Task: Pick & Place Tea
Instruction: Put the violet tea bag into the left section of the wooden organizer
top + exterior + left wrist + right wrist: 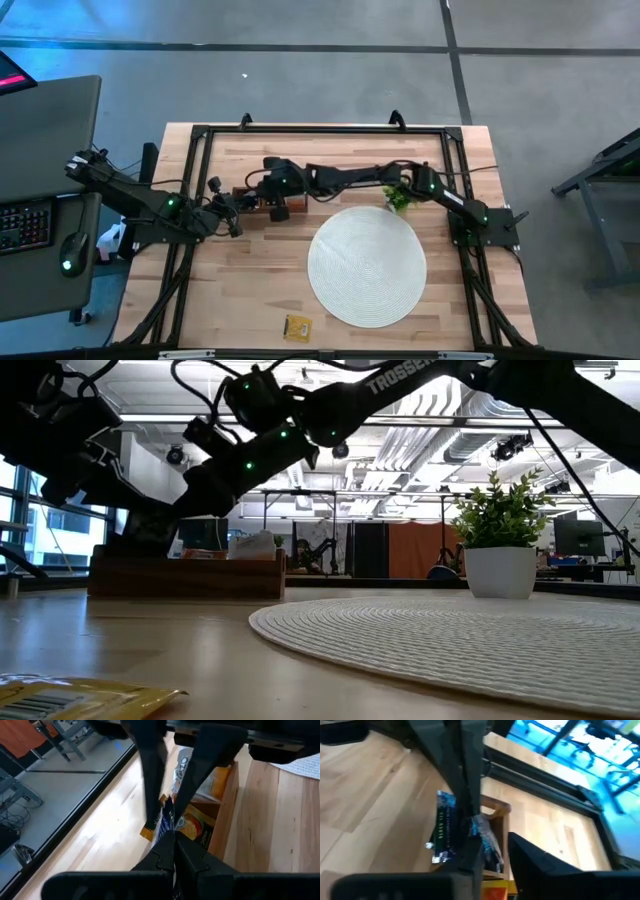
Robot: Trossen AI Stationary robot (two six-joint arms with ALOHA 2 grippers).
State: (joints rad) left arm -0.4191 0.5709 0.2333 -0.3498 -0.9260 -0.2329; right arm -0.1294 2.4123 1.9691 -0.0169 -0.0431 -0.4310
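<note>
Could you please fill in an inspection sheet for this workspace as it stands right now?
Surface: light wooden table, round white woven mat on it.
Job's things: flat yellow tea packet near the front edge; more packets in the brown wooden divided tray.
Clutter: small green plant in a white pot.
Grippers: left gripper and right gripper, both at the tray.
Cables: black leads along the arms.
Surroundings: grey desk with keyboard and mouse.

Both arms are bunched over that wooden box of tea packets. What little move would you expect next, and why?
Probably a handover. The left gripper looks shut on a dark tea packet at the wooden tray, with the right gripper close beside it. The right gripper closing on the packet comes first, then the left letting go; the round white mat lies bare nearby.
</note>
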